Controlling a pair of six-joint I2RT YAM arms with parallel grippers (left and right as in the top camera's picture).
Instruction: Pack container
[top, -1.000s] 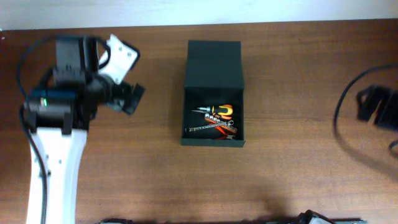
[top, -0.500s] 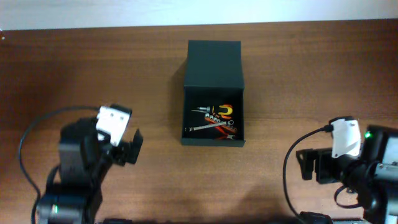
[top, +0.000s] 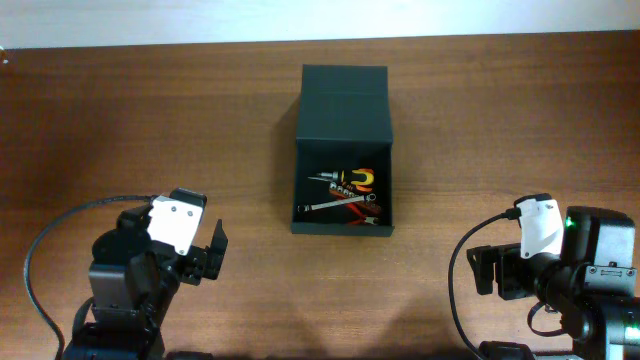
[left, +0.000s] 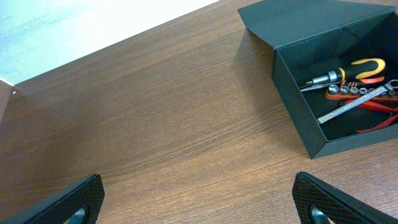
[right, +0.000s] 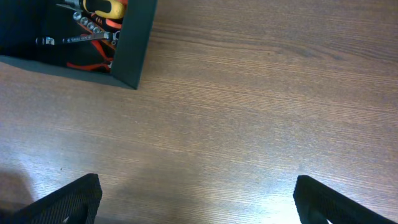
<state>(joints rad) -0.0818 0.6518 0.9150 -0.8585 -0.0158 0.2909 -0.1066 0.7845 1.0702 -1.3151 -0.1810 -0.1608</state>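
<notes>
The container (top: 344, 228) is a matte black rectangular box at the table's middle, its flap lid (top: 344, 105) folded open toward the back. Inside lie a yellow-handled screwdriver (top: 355, 178), a silver wrench (top: 330, 205), a row of sockets and red-handled pliers. The box also shows in the left wrist view (left: 298, 106) and in the right wrist view (right: 134, 46). My left gripper (left: 199, 202) is open and empty at the front left, well away from the box. My right gripper (right: 196, 199) is open and empty at the front right, also apart from it.
The brown wooden table (top: 480, 120) spreads around the box. A pale wall strip (top: 200, 20) runs along the table's far edge. Black cables loop beside each arm base at the front corners.
Both arms have drawn back to the front of the table; the left arm moved from the back left to the front left, the right arm settled at the front right. The box has not moved.
</notes>
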